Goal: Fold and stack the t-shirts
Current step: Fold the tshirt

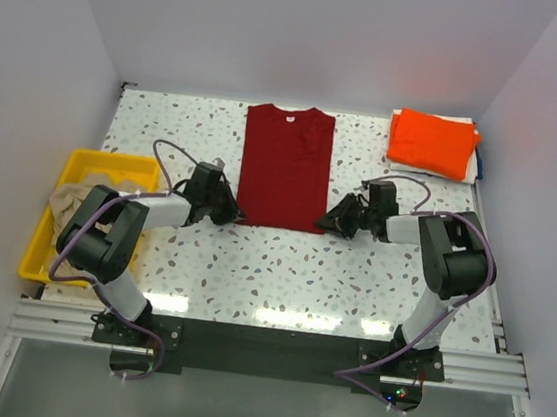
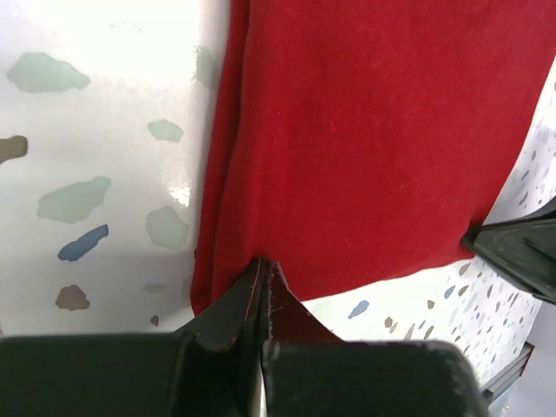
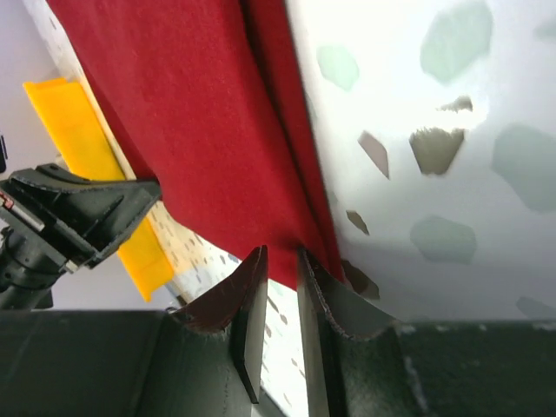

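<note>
Dark red tee [image 1: 285, 167] lies flat in the middle of the table [image 1: 282, 269]. Sleeves are tucked in so it's a long strip, collar at the far end, hem toward the arm bases. Both grippers are at the near hem corners.

L gripper [image 2: 263, 265] is at the left corner w/ jaws pinched tight on the folded edge; cloth shows btwn the fingers in the left wrist view. R gripper [image 3: 280, 256] is at the right corner, jaws narrow w/ a thin slit btwn them. Hem runs right up to the tips, but you can't tell whether it's actually in the bite.

That's your main risk, imo. If R has only the top layer or nothing, lifting both arms drags one corner and leaves the other. The strip then skews and the tucked sleeve on that side spills out. Check R's hold before you lift. Same w/ L: the edge there looks several layers thick, and a pinch on the outer layer only lets the lower ones peel open.

Also watch height: an uneven lift lands the fold crooked, a poor base for stacking.

Orange tee [image 1: 432, 143] sits folded at the far right, well apart, so no snag there. Beige tee [image 1: 76, 201] is bunched in the yellow tray [image 1: 113, 161] on your L side, and a wide swing could clip the tray.
</note>
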